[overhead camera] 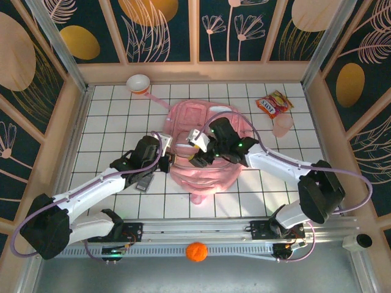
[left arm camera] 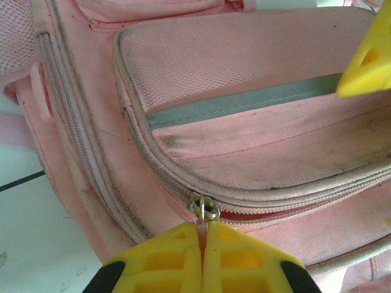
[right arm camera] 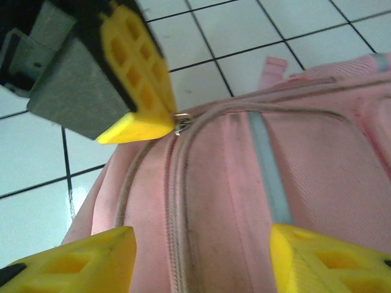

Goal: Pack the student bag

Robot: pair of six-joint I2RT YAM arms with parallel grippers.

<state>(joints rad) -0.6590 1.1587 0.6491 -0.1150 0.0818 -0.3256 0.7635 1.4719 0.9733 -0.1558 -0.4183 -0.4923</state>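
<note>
1. Find the bag [overhead camera: 204, 143] lying flat mid-way across the tiled table [overhead camera: 110, 116], pockets facing up, between the 2 arms.
2. At the bag's left side, note the left gripper [left arm camera: 201, 247] pressed together on the zip pull [left arm camera: 203, 209] of a front pocket, with the slider sitting on the curved corner of the zip track.
3. Over the bag's middle, note the right gripper [right arm camera: 201, 256] spread apart, gripping nothing, hovering just above the cloth and close beside the left one.
4. Judged step: opening a pocket. Seems well under way, with the zip open along the pocket's long edge and nothing visibly put inside.
5. Next move, as a judgement: draw the pull along the track and round the corner, keeping the tab firmly pinched. Probably calls for pinning the soft cloth with the right gripper, or else dragging the whole bag.
6. Beyond the bag's far right corner, see a snack packet [overhead camera: 273, 104]; beyond its far left corner, a bowl [overhead camera: 138, 83]. Possibly the things to pack.
</note>
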